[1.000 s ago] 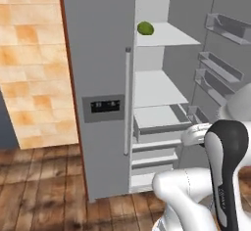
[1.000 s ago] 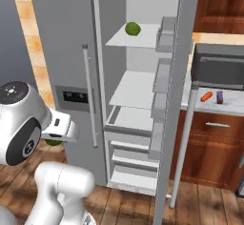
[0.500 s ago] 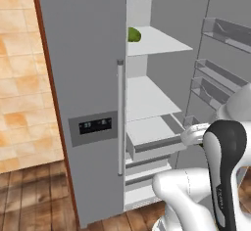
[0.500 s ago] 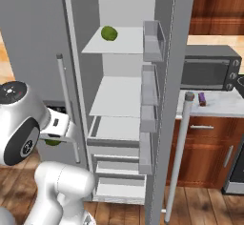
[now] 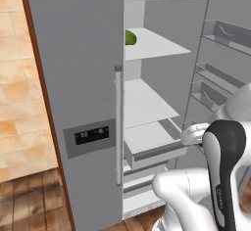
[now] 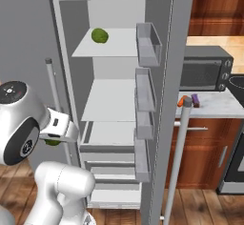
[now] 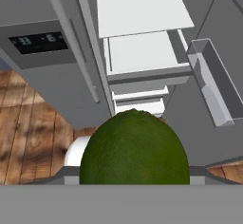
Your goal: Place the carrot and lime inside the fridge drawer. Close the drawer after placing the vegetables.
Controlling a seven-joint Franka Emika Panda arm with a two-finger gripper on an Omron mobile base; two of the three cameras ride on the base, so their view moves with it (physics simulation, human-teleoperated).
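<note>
The lime point(image 7: 134, 148), a dark green ball, sits close up at the bottom of the hand view, with my gripper point(image 6: 55, 137) shut on it; a green sliver of the lime point(image 6: 53, 142) peeks out under the hand. The fingertips show on either side of it. The hand hangs in front of the open fridge, about level with the fridge drawer point(image 5: 153, 146) point(image 6: 107, 136) point(image 7: 142, 53), which stands pulled out under the lowest shelf. The orange carrot point(image 6: 181, 101) lies on the counter right of the fridge door.
A larger yellow-green fruit point(image 5: 130, 37) point(image 6: 99, 35) rests on the upper shelf. The open fridge door point(image 6: 167, 90) with grey bins point(image 6: 146, 43) stands to the right. A purple snack bar point(image 6: 194, 99) lies by the carrot, and a microwave point(image 6: 206, 75) sits behind them. More drawers point(image 6: 112, 169) are stacked below.
Both base views have shifted and the fridge now looks nearer and larger, so the base has driven. The hand keeps its hold on the lime.
</note>
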